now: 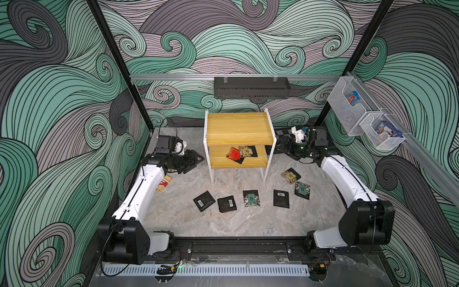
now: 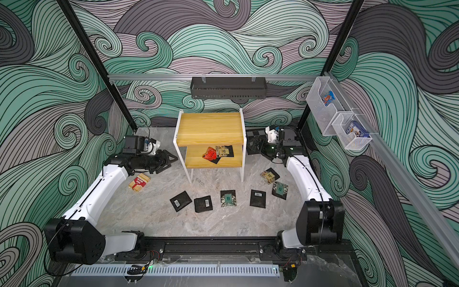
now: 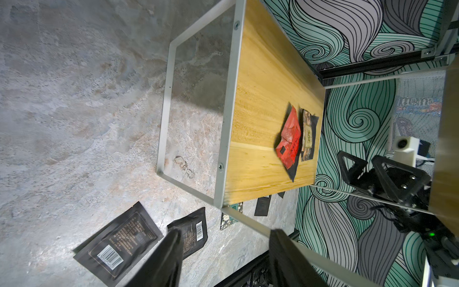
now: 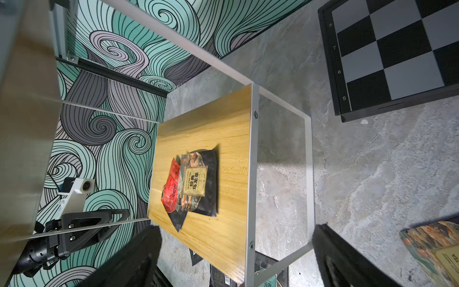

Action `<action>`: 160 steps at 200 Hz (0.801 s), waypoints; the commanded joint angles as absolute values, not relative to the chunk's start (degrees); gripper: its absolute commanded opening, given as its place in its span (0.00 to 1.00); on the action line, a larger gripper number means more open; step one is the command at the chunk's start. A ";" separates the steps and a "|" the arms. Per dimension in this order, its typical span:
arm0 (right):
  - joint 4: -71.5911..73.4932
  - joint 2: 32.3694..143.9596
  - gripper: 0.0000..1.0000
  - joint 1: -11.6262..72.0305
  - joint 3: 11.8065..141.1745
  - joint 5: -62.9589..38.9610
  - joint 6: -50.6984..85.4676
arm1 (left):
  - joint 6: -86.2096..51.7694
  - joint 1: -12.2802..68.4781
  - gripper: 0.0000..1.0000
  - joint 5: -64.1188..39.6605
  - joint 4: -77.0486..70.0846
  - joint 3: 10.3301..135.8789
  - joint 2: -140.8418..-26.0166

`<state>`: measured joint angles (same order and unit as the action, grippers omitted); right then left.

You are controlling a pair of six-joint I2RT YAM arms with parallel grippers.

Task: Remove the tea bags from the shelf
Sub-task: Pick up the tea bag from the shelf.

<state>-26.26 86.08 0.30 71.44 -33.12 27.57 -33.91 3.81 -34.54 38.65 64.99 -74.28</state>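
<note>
On shelf (image 1: 238,126): red, tan tea bags (image 1: 244,151).

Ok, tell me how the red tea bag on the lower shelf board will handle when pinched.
Probably floppy: the red tea bag looks creased and puffed, so it should buckle rather than stay flat. Likely light, being a thin sachet. It overlaps a tan sachet, so pushing it may drag that one along.
</note>
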 commanded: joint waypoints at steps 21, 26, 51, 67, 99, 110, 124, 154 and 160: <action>-26.63 92.39 0.99 1.45 75.23 -37.45 25.78 | -34.08 3.43 0.59 -37.49 37.54 64.47 -74.26; -26.59 93.14 0.99 1.88 75.63 -37.66 25.71 | -34.10 3.44 0.59 -37.74 37.51 64.43 -74.39; -26.56 96.61 0.99 4.10 77.57 -38.41 24.81 | -34.02 3.56 0.59 -38.81 37.74 64.42 -75.26; -26.50 98.41 0.99 5.30 78.55 -38.31 24.66 | -34.05 3.52 0.59 -39.41 37.88 64.51 -75.66; -26.64 101.31 0.99 7.35 80.71 -38.21 24.51 | -34.21 3.79 0.59 -39.64 37.79 64.25 -75.93; -26.63 102.24 0.99 8.14 81.33 -38.01 24.51 | -34.28 3.82 0.59 -39.72 37.72 64.14 -75.94; -26.61 103.24 0.98 8.89 81.97 -38.20 24.52 | -34.28 3.78 0.58 -39.70 37.84 63.99 -75.86; -26.59 104.89 0.96 10.36 82.66 -37.49 24.30 | -34.01 3.83 0.58 -39.51 38.09 63.75 -75.82; -26.63 105.21 0.96 10.53 82.86 -37.38 24.34 | -34.06 3.79 0.58 -39.54 38.14 63.72 -75.89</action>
